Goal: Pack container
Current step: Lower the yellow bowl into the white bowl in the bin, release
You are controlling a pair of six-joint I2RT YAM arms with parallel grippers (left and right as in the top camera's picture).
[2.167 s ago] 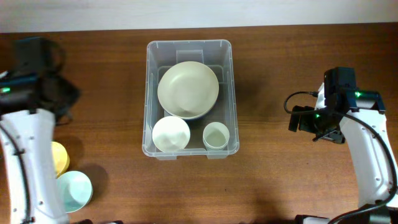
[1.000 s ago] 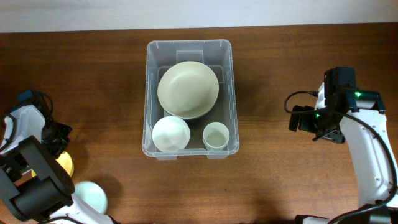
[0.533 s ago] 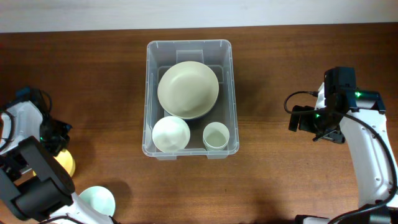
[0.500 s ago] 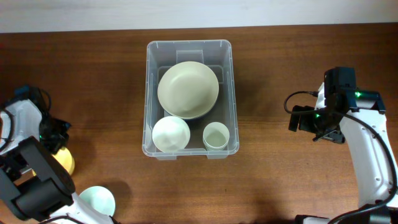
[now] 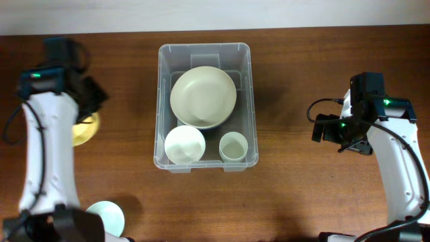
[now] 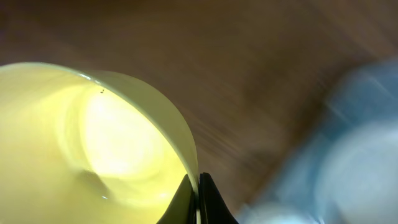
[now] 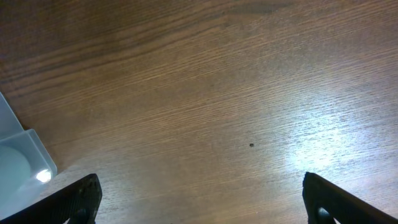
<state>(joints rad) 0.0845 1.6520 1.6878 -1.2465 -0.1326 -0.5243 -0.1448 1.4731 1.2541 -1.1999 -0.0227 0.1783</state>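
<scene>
Found the left gripper [image 6: 194,199] clamped tight on the thin rim of a yellow bowl [image 6: 93,143], its dark fingertips meeting at the bottom edge of the left wrist view. Saw the bowl's glossy inside across the left half of that view, with wood grain behind it. Noted a pale blue-white blur at the right, possibly the container, too smeared to tell. From overhead, placed this gripper and its bowl in the upper left of the frame, the bowl partly under the white arm and well apart from the container.

Found the right gripper [image 7: 200,186] spread wide and holding nothing, with one dark finger in each lower corner of the right wrist view. Saw only bare table [image 7: 205,93] between them.

Located the container [image 5: 160,101] at the centre of the overhead frame, upright on the table. Counted three things inside: a large pale bowl [image 5: 203,96] in the upper part, a small white bowl [image 5: 185,144] at lower left, and a small cup [image 5: 233,146] at lower right. Spotted a mint bowl [image 5: 106,216] alone near the bottom left corner.
</scene>
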